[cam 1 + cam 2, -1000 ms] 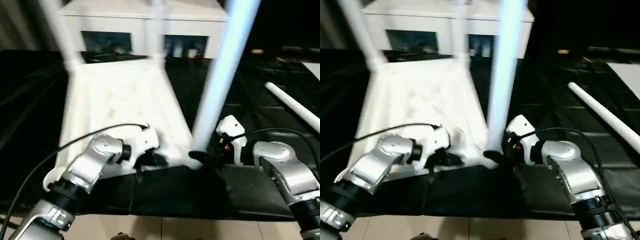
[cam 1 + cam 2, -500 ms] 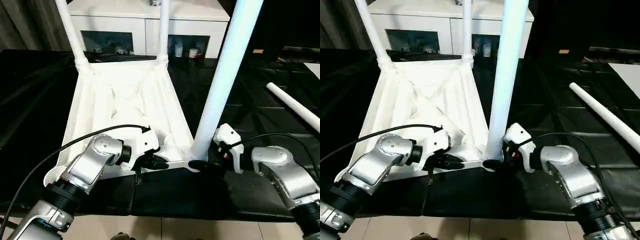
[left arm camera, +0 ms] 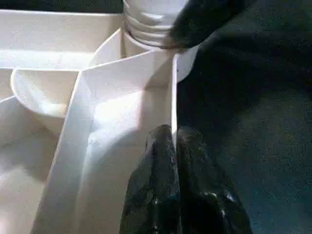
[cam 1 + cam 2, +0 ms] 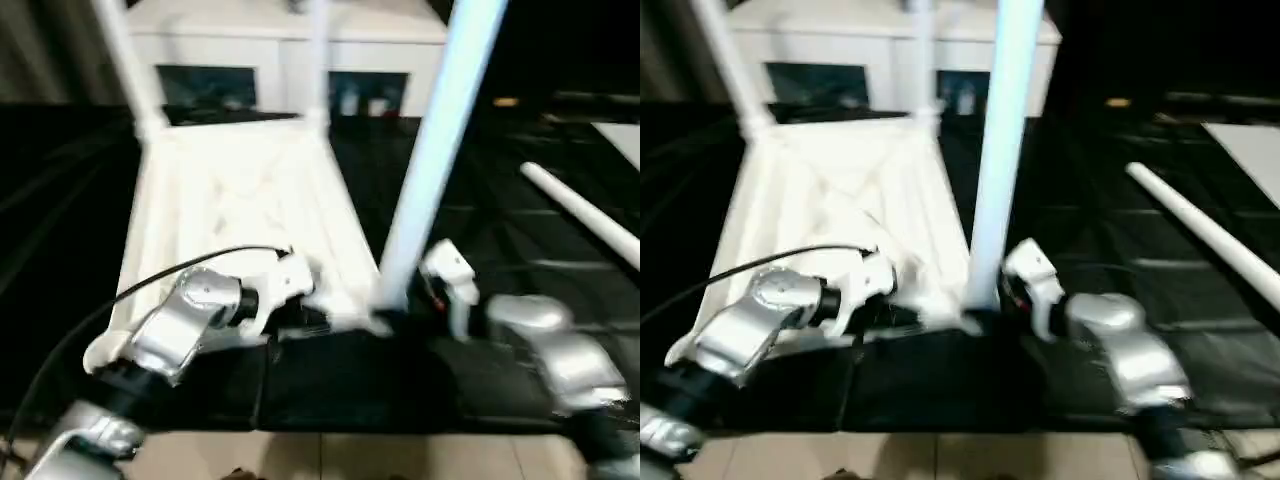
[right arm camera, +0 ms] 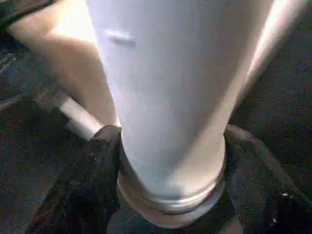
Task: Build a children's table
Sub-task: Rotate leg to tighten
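Tabletop [image 4: 240, 200] upside down, three legs [image 4: 435, 150] standing, one leg [image 4: 580, 215] loose

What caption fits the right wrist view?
Right gripper fingers straddle the base of a white table leg.

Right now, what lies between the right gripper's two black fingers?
The thick base of a long white tube leg, with a finger at each side, seen in the right wrist view.

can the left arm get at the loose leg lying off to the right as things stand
Probably not. The loose leg lies on the far right, beyond the right gripper. The left gripper is pinched on the tabletop's near rim, and the upright leg stands between them.
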You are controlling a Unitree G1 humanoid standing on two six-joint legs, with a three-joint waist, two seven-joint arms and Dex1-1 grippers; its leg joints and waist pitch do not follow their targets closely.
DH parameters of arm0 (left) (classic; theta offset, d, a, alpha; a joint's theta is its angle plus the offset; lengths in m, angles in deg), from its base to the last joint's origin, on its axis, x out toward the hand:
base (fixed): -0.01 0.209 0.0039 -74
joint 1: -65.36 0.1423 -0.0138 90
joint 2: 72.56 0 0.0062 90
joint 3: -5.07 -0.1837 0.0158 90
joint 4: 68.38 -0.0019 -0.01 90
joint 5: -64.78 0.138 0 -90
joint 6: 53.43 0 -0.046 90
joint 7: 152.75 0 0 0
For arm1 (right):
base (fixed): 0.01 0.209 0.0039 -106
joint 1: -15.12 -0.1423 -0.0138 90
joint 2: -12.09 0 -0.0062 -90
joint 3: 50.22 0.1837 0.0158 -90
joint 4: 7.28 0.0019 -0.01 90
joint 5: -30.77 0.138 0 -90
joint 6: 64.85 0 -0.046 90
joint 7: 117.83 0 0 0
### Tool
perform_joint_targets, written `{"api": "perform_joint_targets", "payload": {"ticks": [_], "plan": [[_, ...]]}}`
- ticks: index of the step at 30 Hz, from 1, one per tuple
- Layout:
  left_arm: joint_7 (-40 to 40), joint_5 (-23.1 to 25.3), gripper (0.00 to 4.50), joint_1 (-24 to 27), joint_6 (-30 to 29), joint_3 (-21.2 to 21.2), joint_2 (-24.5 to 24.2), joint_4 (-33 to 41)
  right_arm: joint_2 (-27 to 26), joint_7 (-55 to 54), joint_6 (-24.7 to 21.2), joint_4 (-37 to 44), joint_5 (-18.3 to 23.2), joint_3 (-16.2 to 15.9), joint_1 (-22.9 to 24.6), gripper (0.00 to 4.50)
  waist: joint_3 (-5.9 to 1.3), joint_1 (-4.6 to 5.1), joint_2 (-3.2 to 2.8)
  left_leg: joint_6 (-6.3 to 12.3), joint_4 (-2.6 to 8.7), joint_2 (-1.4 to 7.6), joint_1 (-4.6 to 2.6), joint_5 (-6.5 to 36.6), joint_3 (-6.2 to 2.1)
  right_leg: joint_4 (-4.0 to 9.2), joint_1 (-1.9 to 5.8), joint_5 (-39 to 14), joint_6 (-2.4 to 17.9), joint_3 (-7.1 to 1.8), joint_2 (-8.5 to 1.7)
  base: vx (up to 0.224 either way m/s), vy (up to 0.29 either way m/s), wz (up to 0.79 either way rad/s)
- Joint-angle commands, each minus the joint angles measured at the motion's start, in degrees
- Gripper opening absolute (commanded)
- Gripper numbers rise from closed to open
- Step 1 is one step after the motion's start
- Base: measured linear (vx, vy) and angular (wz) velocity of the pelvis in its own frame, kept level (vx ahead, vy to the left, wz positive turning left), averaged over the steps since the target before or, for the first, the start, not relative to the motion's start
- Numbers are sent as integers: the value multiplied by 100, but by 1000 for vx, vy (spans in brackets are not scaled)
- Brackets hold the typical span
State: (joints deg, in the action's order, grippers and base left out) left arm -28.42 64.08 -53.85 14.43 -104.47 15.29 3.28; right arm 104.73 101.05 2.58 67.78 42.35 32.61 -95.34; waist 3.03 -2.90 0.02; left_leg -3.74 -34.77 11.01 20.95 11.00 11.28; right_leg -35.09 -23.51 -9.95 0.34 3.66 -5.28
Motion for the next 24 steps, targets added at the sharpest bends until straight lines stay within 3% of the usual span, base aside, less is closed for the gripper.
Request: {"api": "perform_joint_targets", "payload": {"ticks": [1,3,4,6,8,10,11,13,15,18,24], "plan": [[268,-75,0,-146,-138,-74,277,0,-159,-910,-153,-366,-152,269,-201,270,-357,19,37,-84,466,166,-41,1408,-127,492,262,-1999,1000,-221,-276,0,0,0],[1124,-74,0,-383,-435,233,774,-451,-687,-1982,-155,-773,-216,566,-453,270,-362,76,25,-93,461,155,-31,1420,-132,498,267,-1955,989,-220,-275,0,0,0],[1124,-74,0,-383,-435,233,774,-451,-687,-1982,-155,-773,-216,566,-453,270,-363,102,33,-96,452,149,-28,1403,-118,507,260,-1925,991,-227,-270,0,0,0],[2161,-30,0,-689,-579,533,1405,-945,-1418,-3287,28,-1298,-334,813,-786,270,-390,129,14,-61,435,140,-28,1269,-120,493,253,-1707,1035,-231,-274,0,0,0],[2409,13,0,-765,-479,586,1632,-1062,-1698,-3681,257,-1525,-439,794,-915,270,-410,122,37,-42,423,123,-22,1110,-108,485,269,-1513,1049,-226,-260,0,0,0],[2541,77,0,-765,-314,545,1827,-1041,-2050,-3630,547,-1741,-410,673,-1048,270,-432,95,27,137,413,137,2,836,-98,423,291,-952,1118,-229,-259,0,0,0],[2508,110,0,-735,-274,484,1854,-949,-2204,-3341,757,-1712,-382,533,-1066,304,-444,86,25,212,401,130,1,762,-95,405,312,-765,1161,-220,-254,0,0,0],[2490,117,0,-725,-147,489,1803,-920,-2218,-3245,903,-1607,-383,509,-1046,339,-445,78,52,355,394,130,10,612,-84,377,327,-455,1237,-225,-244,0,0,0],[2430,113,0,-712,-93,491,1729,-874,-2190,-3190,923,-1487,-354,541,-1030,341,-440,75,45,458,390,129,20,593,-82,367,335,-409,1288,-223,-252,0,0,0],[2238,105,0,-689,71,464,1504,-764,-1944,-2944,902,-1175,-368,553,-1014,374,-407,72,46,405,411,139,-4,916,-83,435,319,-1031,1183,-221,-256,0,0,0],[1926,87,0,-544,-18,506,1159,-542,-1304,-2264,683,-665,-367,477,-890,427,-410,67,7,378,414,164,-7,797,-94,397,320,-819,1206,-226,-242,0,0,0]]}}
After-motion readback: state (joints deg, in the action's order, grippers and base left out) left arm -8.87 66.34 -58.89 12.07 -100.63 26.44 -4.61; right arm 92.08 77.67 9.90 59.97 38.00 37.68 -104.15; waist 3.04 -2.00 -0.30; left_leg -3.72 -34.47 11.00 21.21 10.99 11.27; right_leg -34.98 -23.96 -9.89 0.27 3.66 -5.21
